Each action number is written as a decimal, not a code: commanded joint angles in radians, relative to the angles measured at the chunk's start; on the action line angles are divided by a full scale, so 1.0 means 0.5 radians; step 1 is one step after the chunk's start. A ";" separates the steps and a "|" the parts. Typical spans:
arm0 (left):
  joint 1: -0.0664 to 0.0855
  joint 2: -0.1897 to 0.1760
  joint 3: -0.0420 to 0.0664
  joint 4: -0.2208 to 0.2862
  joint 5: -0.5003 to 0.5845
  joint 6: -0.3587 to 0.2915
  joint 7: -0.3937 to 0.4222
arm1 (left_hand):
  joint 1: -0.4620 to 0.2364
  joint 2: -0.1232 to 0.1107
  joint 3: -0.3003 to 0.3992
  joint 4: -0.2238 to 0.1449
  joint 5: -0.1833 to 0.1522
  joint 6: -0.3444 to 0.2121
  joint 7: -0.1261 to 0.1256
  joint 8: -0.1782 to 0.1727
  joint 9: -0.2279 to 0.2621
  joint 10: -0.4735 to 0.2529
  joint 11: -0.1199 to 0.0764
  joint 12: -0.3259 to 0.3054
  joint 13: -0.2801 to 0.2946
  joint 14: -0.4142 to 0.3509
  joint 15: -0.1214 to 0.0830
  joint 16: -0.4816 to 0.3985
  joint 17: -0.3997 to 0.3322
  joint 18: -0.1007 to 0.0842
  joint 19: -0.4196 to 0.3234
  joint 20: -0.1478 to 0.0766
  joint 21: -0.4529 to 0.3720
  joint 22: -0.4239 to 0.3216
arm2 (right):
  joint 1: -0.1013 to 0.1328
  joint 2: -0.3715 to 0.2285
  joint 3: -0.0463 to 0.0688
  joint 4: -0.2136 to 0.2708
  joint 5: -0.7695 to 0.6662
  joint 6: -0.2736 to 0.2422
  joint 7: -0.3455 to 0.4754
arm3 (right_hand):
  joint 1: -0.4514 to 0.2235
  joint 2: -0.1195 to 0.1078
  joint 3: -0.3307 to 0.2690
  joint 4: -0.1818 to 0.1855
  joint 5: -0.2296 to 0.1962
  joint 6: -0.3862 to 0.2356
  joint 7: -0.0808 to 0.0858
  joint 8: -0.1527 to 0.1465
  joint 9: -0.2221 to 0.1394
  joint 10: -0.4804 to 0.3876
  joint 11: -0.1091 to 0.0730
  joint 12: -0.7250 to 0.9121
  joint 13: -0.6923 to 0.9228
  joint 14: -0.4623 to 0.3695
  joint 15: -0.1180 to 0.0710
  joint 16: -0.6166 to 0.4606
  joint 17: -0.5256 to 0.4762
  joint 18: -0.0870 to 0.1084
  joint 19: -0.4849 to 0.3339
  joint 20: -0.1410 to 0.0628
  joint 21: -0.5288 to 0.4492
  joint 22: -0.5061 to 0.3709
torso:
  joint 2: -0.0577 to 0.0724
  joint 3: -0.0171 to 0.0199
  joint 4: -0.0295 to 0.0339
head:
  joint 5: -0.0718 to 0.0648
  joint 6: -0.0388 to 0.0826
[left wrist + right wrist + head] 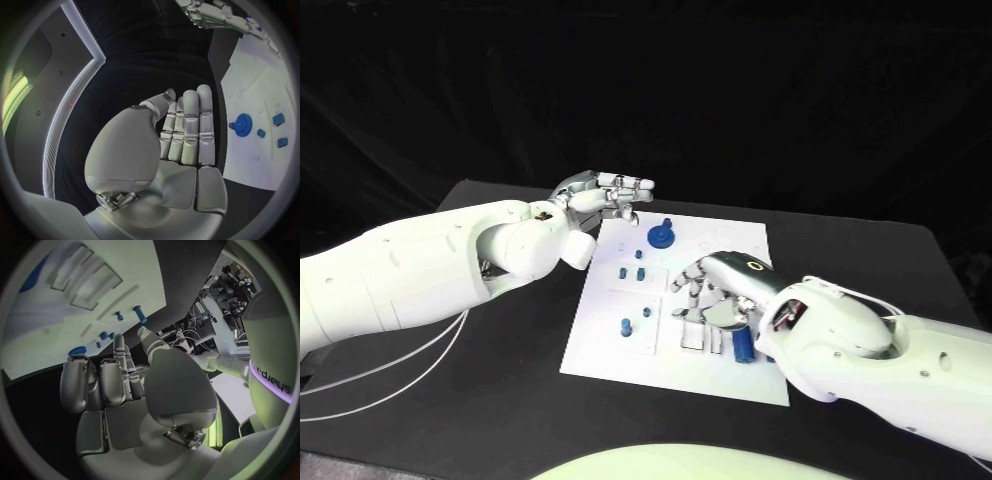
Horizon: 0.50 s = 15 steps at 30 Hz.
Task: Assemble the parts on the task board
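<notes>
The white task board point(610, 345) lies in the middle of the black table. A blue gear point(661, 237) stands near its far edge, with small blue pieces point(630, 271) just nearer and two blue pegs point(636, 319) towards its left side. A longer blue part point(743, 345) lies by the recessed slots at the near right. My right hand point(715, 290) is over the board's middle right, fingers spread downward and holding nothing. My left hand point(606, 194) hangs at the board's far left corner, fingers close together and empty. The left wrist view shows the gear point(241, 122) beyond the fingers point(190, 125).
White cables point(401, 372) trail across the table under my left arm. Bare black table point(862, 260) surrounds the board on all sides. In the right wrist view the pegs point(139, 314) stand on the board point(75, 330) beyond the fingers.
</notes>
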 commanded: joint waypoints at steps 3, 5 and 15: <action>0.002 -0.015 -0.006 0.003 0.007 0.022 0.017 | 0.000 0.027 -0.009 0.001 -0.001 -0.010 0.008 -0.005 -0.001 -0.014 -0.003 0.013 0.000 -0.012 -0.001 -0.011 -0.002 0.028 0.007 0.003 -0.010 -0.002 | 0.031 -0.248 -0.001 0.114 0.388 -0.081 -0.075 | -0.176 -0.019 -0.178 0.147 0.344 0.094 -0.072 0.082 0.043 0.258 -0.067 0.820 0.784 0.088 -0.070 0.068 0.089 -0.037 0.062 -0.061 0.137 0.381 | -0.014 -0.0001 -0.041 | -0.059 0.043; 0.001 -0.021 -0.010 0.003 0.008 0.019 0.020 | 0.000 0.027 -0.009 0.001 -0.001 -0.010 0.008 -0.005 -0.001 -0.014 -0.003 0.013 0.000 -0.012 -0.001 -0.011 -0.002 0.028 0.007 0.003 -0.010 -0.002 | 0.030 -0.343 -0.002 0.153 0.404 -0.076 -0.132 | -0.155 0.017 -0.283 0.200 0.359 0.100 -0.088 0.158 0.103 0.284 -0.084 1.417 1.466 0.104 -0.084 0.131 0.178 -0.054 0.094 -0.079 0.216 0.416 | -0.018 0.0022 -0.054 | -0.077 0.046; 0.000 -0.016 -0.034 -0.009 0.016 0.010 0.031 | -0.004 0.028 -0.013 0.002 -0.001 -0.012 0.008 -0.005 -0.001 -0.018 -0.003 0.018 -0.001 -0.012 -0.001 -0.013 -0.007 0.028 0.009 0.003 -0.015 -0.006 | -0.078 -0.545 -0.018 0.220 0.343 -0.152 -0.416 | -0.077 0.079 -0.463 0.286 0.395 0.031 -0.088 0.280 0.234 0.340 -0.087 1.761 1.923 0.123 -0.080 0.228 0.316 -0.078 0.140 -0.076 0.338 0.466 | -0.029 0.0102 -0.105 | -0.125 0.034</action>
